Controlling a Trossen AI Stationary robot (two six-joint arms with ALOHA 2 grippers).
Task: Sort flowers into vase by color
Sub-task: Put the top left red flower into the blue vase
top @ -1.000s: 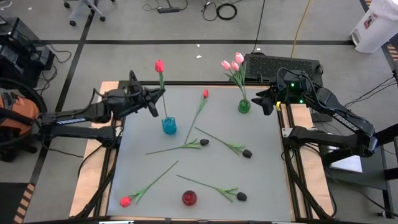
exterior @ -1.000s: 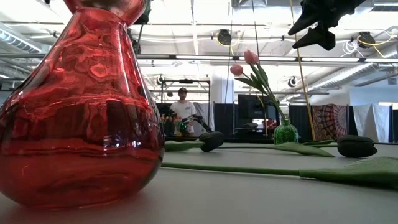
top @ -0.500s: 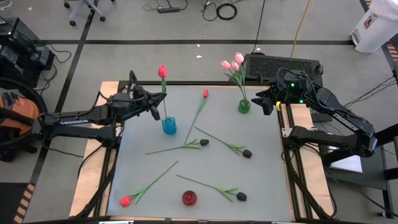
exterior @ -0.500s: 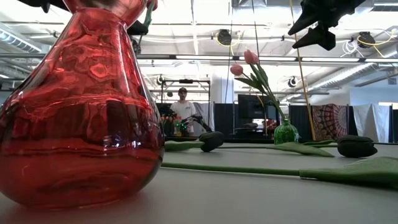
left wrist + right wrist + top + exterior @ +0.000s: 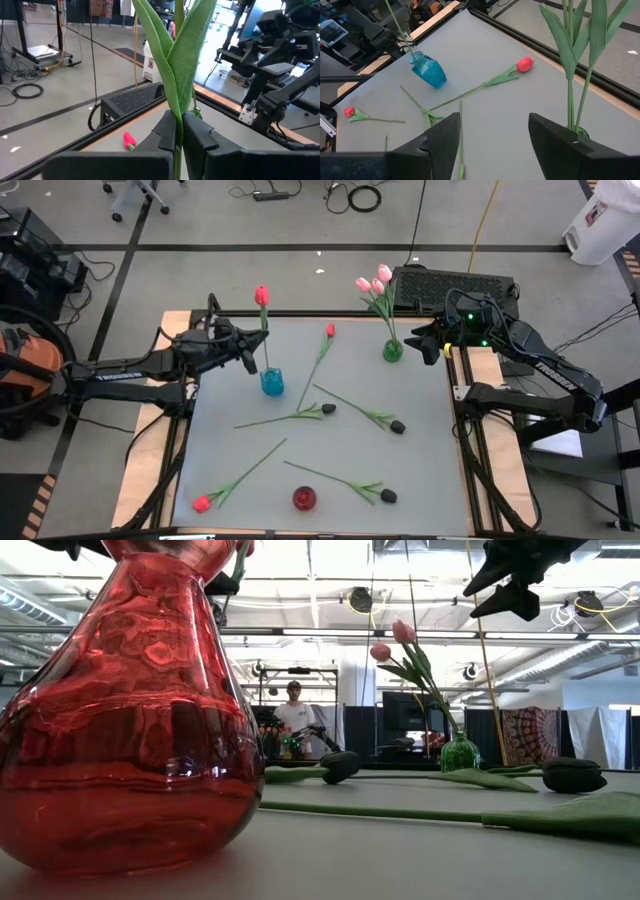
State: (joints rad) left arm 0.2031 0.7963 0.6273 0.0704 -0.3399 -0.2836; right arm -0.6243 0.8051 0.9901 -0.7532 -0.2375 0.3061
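Grey tabletop (image 5: pixel 420 480) scene: my left gripper (image 5: pixel 247 346) is clenched on the thin green stem of a red tulip (image 5: pixel 261 296) standing in the small blue glass vase (image 5: pixel 271 382), so letting go crooked or snagging a leaf could tip that vase over.

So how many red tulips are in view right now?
3. One stands in the blue vase, its stem pinched by the left hand; one lies at the table's far middle; one near the front-left corner.
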